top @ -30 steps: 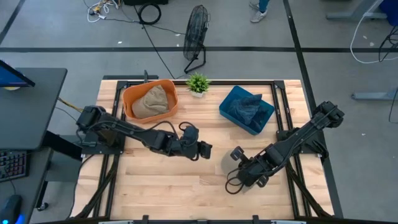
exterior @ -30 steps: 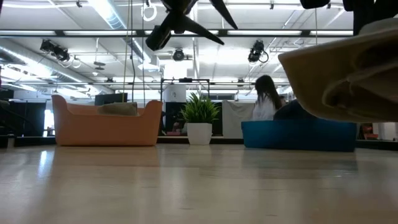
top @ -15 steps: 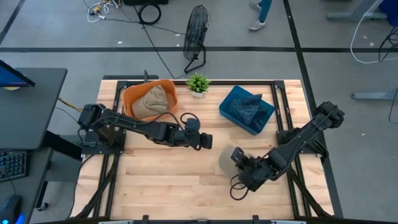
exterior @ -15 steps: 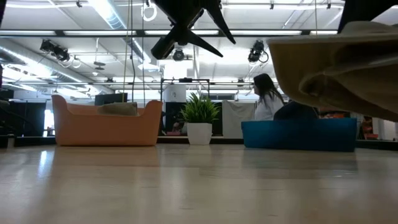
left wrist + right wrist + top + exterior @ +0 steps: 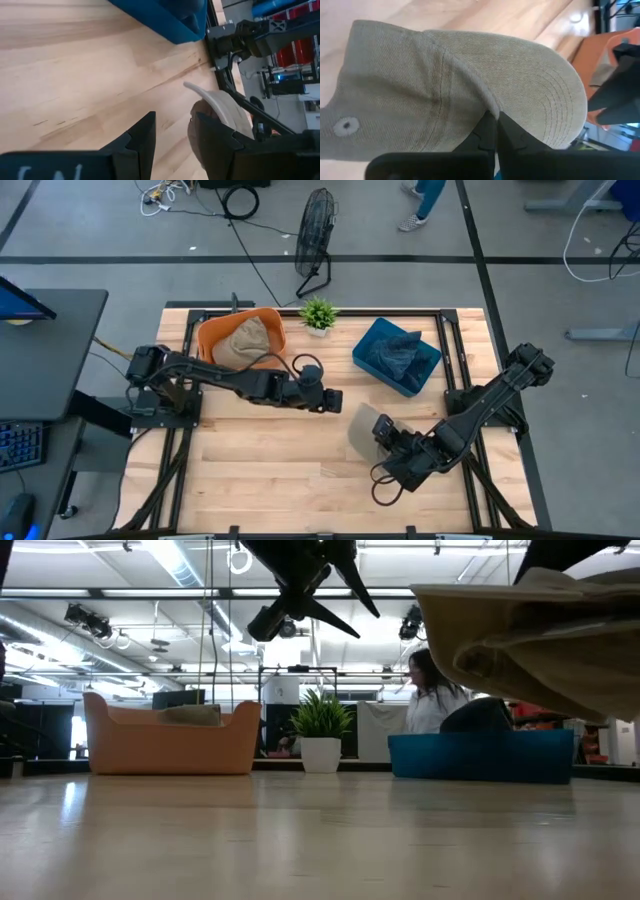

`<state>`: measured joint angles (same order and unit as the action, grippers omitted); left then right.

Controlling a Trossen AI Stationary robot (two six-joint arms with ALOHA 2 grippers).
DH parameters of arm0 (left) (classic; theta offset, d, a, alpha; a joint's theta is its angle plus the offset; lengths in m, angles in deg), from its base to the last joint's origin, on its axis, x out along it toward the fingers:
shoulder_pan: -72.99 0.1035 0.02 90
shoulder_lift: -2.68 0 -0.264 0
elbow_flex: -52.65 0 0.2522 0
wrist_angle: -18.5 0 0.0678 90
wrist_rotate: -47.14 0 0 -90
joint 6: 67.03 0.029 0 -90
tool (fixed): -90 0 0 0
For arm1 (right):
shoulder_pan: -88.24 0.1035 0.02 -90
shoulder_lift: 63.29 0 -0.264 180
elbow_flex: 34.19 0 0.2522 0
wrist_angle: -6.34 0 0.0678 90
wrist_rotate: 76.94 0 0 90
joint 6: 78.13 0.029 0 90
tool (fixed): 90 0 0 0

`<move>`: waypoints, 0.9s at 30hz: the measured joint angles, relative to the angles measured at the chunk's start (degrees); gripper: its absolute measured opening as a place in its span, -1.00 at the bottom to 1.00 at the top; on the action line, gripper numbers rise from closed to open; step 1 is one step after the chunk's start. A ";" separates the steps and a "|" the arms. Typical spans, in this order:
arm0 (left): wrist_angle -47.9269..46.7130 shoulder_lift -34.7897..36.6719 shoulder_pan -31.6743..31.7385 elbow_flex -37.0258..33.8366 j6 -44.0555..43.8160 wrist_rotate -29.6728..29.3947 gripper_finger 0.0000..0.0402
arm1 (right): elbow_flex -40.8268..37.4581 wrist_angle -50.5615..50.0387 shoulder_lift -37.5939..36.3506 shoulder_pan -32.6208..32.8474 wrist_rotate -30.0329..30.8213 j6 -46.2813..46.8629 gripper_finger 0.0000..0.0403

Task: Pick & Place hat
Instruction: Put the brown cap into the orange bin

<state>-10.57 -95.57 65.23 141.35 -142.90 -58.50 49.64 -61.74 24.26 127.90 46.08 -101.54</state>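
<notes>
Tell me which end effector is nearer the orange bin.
Left. The left end effector hangs open over the table just off the orange bin. The right end effector is farther out toward the table's middle, shut on the tan cap.

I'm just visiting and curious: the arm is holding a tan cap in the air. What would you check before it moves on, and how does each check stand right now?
1. Right gripper pinching the tan cap: ok, shut on its fabric.
2. Cap lifted clear of the table: ok in the low view.
3. Left gripper out of the way: not ok, it hangs open close beside the cap.
4. Orange bin free: not ok, a tan hat already lies inside.
5. Blue bin free: not ok, dark cloth inside.
</notes>
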 joint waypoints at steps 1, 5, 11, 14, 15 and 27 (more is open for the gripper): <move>0.27 -0.01 0.03 0.00 -0.02 0.60 -0.31 | 0.00 0.20 0.00 0.00 0.60 -0.19 -1.00; 2.07 -0.01 -0.45 0.00 -0.01 3.12 -0.31 | 0.00 1.68 0.00 -0.04 3.07 -3.58 -0.99; 3.55 -0.01 -2.20 0.00 2.34 3.31 -0.31 | 0.04 3.78 0.00 -0.35 3.29 -5.86 -0.99; 6.22 0.01 -2.97 0.02 3.47 3.29 -0.31 | 0.04 3.88 0.00 -0.33 1.70 -5.71 -0.99; 6.53 0.03 -3.19 0.02 3.50 3.14 -0.31 | 0.04 4.12 0.00 -0.33 1.58 -5.71 -0.99; 8.15 0.03 -3.47 0.02 2.90 2.82 -0.31 | 0.04 6.45 0.00 -0.33 3.70 -8.04 -0.98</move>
<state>-2.42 -95.54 61.77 141.37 -140.00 -55.68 49.68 -55.29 24.26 127.58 49.78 -109.58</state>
